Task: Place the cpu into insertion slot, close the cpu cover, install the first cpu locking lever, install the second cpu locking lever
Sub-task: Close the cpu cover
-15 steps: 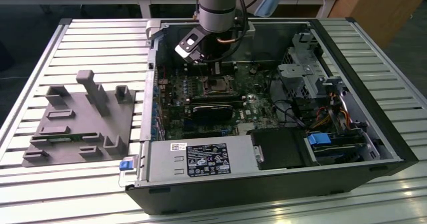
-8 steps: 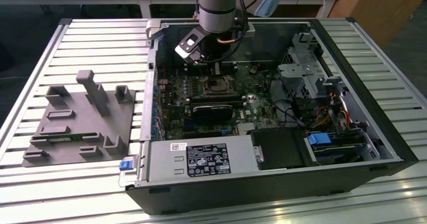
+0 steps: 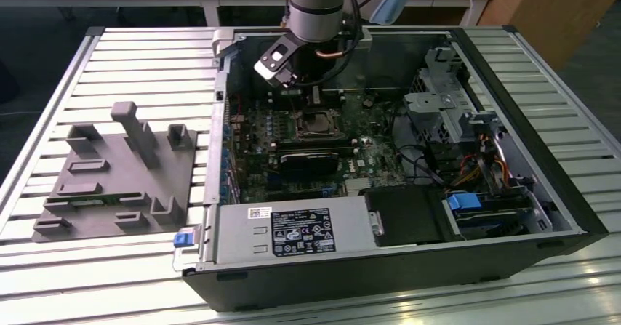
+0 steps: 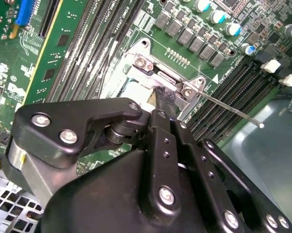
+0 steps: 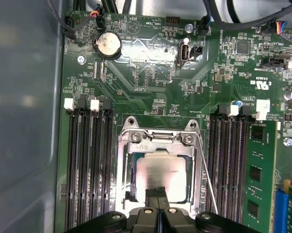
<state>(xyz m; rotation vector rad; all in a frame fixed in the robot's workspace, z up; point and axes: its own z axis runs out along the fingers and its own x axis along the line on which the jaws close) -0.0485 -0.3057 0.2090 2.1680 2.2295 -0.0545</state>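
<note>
Cpu (image 5: 161,175) seated in insertion slot (image 5: 121,170), cpu cover (image 5: 160,151) lying over it. Gripper (image 5: 158,190) fingers together, tips above cover edge at slot's rim. Locking lever (image 5: 207,177) beside slot, apparently unlatched. Advice: push straight down, keep tips centred, avoid sideways drag off the cover.

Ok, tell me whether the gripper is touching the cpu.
Cannot tell. In the first wrist view the gripper overlaps the edge of the cpu from above; its height over it is hidden.
</note>
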